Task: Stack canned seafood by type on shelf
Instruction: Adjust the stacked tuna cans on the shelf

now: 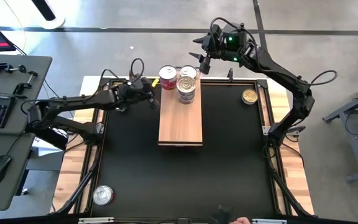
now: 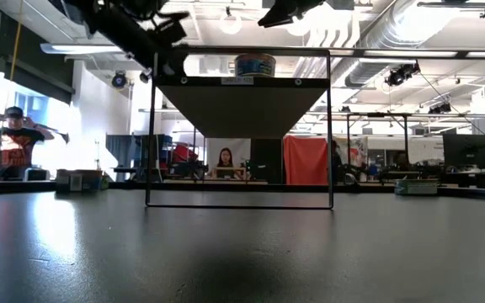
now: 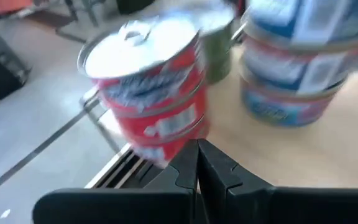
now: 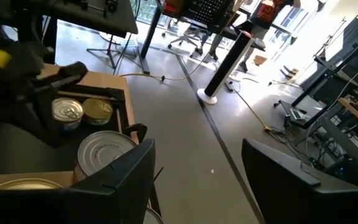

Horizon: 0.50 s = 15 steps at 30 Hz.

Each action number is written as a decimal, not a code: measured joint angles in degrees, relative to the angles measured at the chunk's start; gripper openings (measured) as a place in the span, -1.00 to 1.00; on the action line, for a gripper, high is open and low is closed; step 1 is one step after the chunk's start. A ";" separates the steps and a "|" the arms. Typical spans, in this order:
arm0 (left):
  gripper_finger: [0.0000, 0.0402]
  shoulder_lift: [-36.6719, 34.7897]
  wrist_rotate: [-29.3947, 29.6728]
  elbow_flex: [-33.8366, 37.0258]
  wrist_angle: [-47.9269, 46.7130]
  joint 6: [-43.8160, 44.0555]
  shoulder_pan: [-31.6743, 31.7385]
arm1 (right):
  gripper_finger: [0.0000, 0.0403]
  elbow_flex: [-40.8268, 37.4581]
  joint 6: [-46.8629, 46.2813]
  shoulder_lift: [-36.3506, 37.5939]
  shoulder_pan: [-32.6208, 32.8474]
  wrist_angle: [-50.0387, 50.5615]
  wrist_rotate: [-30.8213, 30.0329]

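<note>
Clenched together with nothing between them, the left gripper (image 3: 197,163) sits just beside the red-labelled tins (image 3: 151,93) at the far left corner of the light-wood shelf (image 1: 180,121); the right gripper (image 1: 202,51), fingers spread and empty, hangs just past the shelf's far end. Blue-labelled tins (image 1: 187,87) stand stacked beside the red ones. A lone gold-lidded tin (image 1: 249,96) lies on the black mat (image 1: 229,162), well apart, and another tin (image 1: 102,195) lies near the mat's near left corner.

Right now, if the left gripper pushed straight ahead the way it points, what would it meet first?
Most likely the stack of red-labelled round tins with silver pull-tab lids, directly ahead of the shut left gripper at the light-wood shelf's corner. The gap is hard to judge.
</note>
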State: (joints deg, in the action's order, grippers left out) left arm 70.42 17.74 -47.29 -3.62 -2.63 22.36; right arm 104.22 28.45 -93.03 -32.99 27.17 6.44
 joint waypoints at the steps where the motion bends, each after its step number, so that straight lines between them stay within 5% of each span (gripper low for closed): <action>1: -1.00 0.48 0.35 0.00 -0.60 -0.01 0.62 | 0.15 -0.02 0.02 0.00 0.00 0.04 0.00; 15: -1.00 10.59 3.93 0.09 5.37 0.92 5.08 | 0.15 -0.02 -0.13 -0.02 0.00 0.03 -0.02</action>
State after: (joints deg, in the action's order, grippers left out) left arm 81.01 21.67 -47.20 1.76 -1.72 27.44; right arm 104.20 28.32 -93.06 -32.99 27.20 6.42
